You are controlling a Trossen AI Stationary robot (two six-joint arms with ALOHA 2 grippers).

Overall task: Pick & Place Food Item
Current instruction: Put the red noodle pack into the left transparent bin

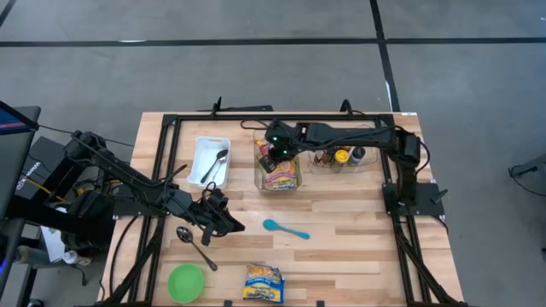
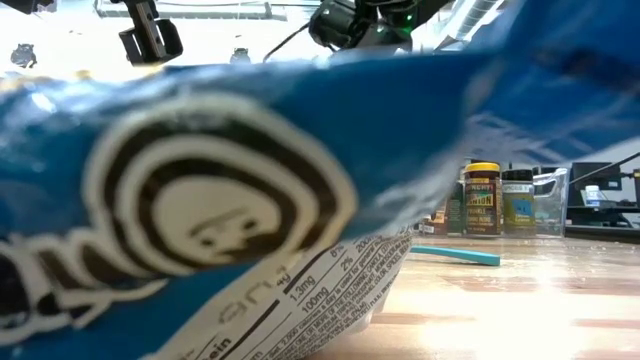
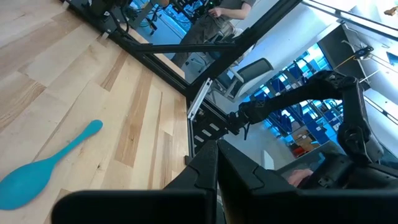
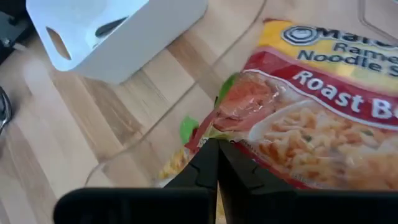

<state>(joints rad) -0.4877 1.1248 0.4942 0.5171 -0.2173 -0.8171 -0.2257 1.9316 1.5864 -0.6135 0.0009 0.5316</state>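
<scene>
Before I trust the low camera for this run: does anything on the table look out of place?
Yes. A blue food packet lies at the table's front edge, so close to the low camera that it fills most of that view, hiding nearly everything but the teal spoon and some jars.

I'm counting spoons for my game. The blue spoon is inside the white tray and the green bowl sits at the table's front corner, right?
Not quite. The blue spoon lies on the bare wooden table, not inside the white tray; the high view shows it. The tray holds a metal spoon instead. The green bowl does sit at the front corner.

Both grippers [image 1: 223,223] [image 1: 271,159] closed.
</scene>
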